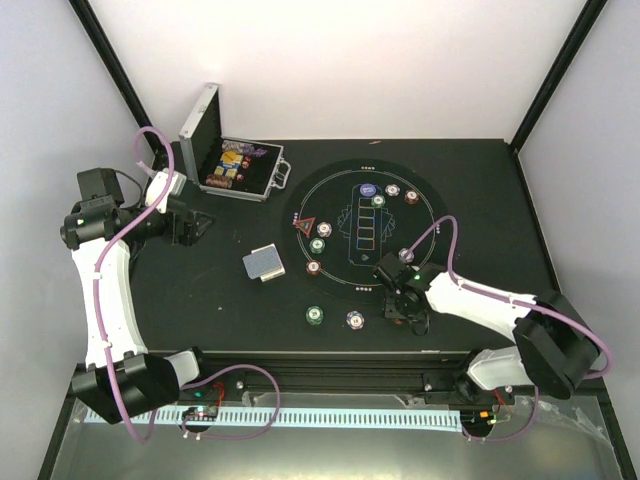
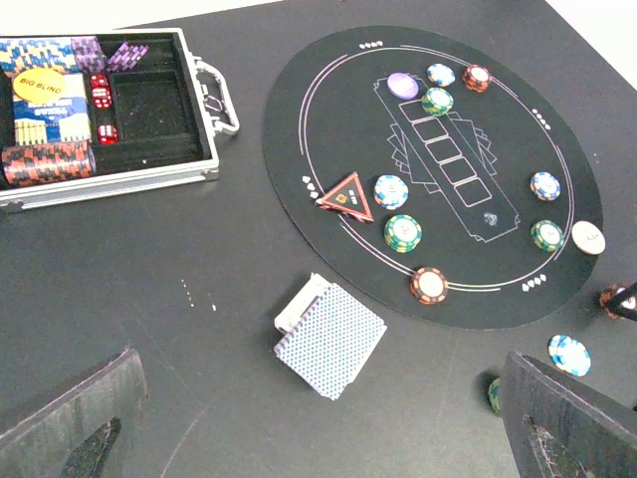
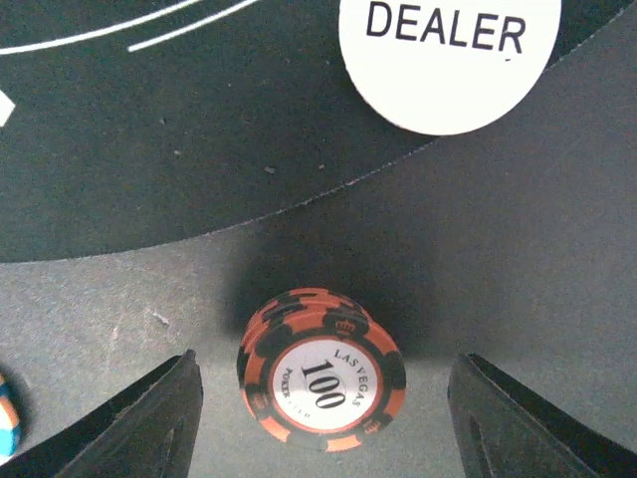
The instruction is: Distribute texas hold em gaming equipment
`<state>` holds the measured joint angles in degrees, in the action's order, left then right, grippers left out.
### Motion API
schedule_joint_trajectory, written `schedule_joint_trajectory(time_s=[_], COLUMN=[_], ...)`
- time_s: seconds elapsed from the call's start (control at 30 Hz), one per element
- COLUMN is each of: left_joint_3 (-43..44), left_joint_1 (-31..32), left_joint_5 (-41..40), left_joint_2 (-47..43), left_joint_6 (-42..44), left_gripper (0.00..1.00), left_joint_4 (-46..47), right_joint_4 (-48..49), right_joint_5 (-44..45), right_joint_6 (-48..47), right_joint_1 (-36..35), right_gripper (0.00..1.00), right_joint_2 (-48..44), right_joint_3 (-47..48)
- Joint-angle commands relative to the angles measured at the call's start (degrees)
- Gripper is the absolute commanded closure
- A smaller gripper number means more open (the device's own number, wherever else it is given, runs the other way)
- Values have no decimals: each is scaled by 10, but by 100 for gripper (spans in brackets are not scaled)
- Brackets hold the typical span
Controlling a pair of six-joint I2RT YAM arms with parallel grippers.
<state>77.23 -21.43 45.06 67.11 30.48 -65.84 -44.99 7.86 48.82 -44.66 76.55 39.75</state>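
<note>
While the right gripper (image 3: 325, 363) stands wide open astride a short stack of dark red chips (image 3: 323, 393) on the tabletop (image 3: 528, 249), touching nothing, just off the mat (image 3: 149, 149) near the white DEALER button (image 3: 448, 55), the left gripper (image 2: 320, 370) hangs open and empty above the playing cards (image 2: 333, 334).

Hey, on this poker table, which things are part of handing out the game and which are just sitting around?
Part of the job: red 100 chips, green chips, blue-white chips, card deck, DEALER button, purple button, red triangle marker.

Just lying about: silver case, black round mat (only the surface).
</note>
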Motion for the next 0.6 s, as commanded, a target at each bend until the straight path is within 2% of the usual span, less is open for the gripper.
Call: schedule_joint_trajectory(time_s=[0.0, 0.13, 0.4, 0.57], left_joint_3=[16, 16, 16, 15], left_joint_1=[-5, -5, -5, -5], left_joint_5=[19, 18, 16, 16], left_joint_2=[-6, -5, -4, -2], left_joint_6=[9, 8, 5, 5], left_gripper=[1, 1, 1, 1], left_joint_4=[-14, -12, -10, -9], right_joint_4=[25, 40, 51, 48], right_joint_5=[24, 26, 29, 30], right_joint_6=[14, 9, -1, -6], right_joint_1=[-4, -3, 0, 1], right_gripper=[30, 34, 48, 49], right_joint_2=[25, 46, 68, 66], right_joint_3=[-2, -2, 1, 0])
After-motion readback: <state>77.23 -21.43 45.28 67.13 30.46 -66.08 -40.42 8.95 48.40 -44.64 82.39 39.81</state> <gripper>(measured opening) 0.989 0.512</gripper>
